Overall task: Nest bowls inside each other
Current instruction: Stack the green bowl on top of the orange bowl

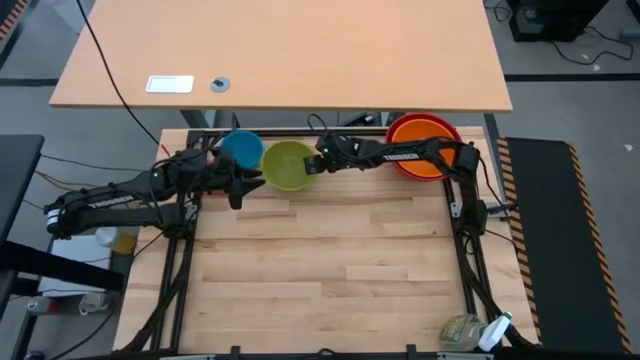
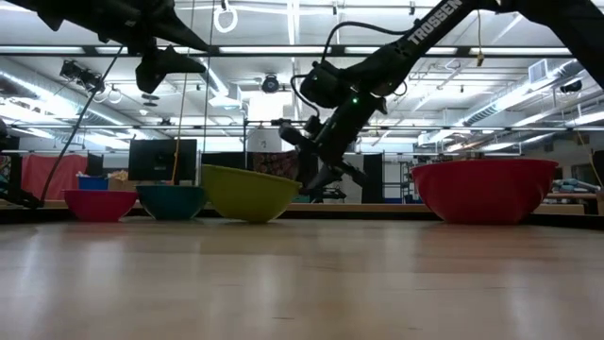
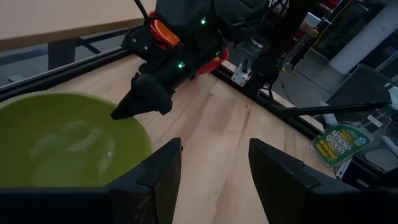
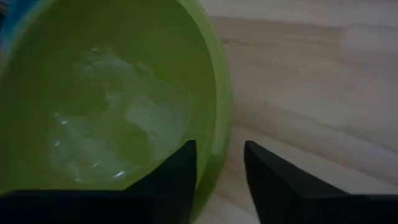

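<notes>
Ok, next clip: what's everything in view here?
red bowl: one, red, table's far right corner
orange bowl: one, orange, nested in the red bowl
green bowl: one, lime, far edge, middle
blue bowl: one, blue, left of the green bowl
pink bowl: one, magenta, left of the blue bowl
spray bottle: one, clear green, near right corner
left gripper: open, beside the green bowl
right gripper: at the green bowl's rim

Lime green bowl [image 4: 112, 93]: smooth glossy plastic, pale reflections pooled inside. Red bowl [image 2: 484, 189], blue bowl [image 2: 172, 200], magenta-pink bowl [image 2: 98, 204]: same shiny plastic. Surface [image 1: 330, 260]: pale wood planks, smooth, soft satin sheen. Right gripper [image 4: 219, 168]: matt black fingers [image 4: 180, 165].
</notes>
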{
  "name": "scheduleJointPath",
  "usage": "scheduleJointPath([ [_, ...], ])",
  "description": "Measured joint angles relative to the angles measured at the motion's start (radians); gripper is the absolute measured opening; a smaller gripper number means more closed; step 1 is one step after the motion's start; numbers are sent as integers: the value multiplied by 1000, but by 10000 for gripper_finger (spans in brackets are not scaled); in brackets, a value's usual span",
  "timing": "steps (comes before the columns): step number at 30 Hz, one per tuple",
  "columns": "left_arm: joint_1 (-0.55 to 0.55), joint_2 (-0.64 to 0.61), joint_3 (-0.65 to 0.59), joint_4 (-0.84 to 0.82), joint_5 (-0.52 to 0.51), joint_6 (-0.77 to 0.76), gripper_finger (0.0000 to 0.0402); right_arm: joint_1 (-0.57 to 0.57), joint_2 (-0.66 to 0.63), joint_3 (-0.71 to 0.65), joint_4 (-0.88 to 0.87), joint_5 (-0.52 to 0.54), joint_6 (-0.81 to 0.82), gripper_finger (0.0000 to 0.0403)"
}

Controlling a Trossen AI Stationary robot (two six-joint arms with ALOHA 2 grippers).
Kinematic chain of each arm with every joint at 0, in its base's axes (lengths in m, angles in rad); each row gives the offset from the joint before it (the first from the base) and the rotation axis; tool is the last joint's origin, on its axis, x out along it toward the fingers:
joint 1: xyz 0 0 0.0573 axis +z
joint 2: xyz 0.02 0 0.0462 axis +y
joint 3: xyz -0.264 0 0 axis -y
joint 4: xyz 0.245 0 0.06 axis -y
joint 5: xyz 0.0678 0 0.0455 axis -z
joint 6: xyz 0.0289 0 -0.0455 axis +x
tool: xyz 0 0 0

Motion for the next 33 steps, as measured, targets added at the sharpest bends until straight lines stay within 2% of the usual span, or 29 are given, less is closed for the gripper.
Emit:
scheduleJointPath([
  [8,-3,0,0,0,1,1,190,-1,-13,51,-199,-1,-38,29],
  [25,-2,1,0,17,-5,3,190,-16,-12,316,-611,40,-273,27],
  [30,-2,34,0,31,-7,3,190,-45,-61,326,-684,42,-300,27],
  [33,-2,65,0,37,-8,0,190,-57,-111,327,-755,101,-316,28],
])
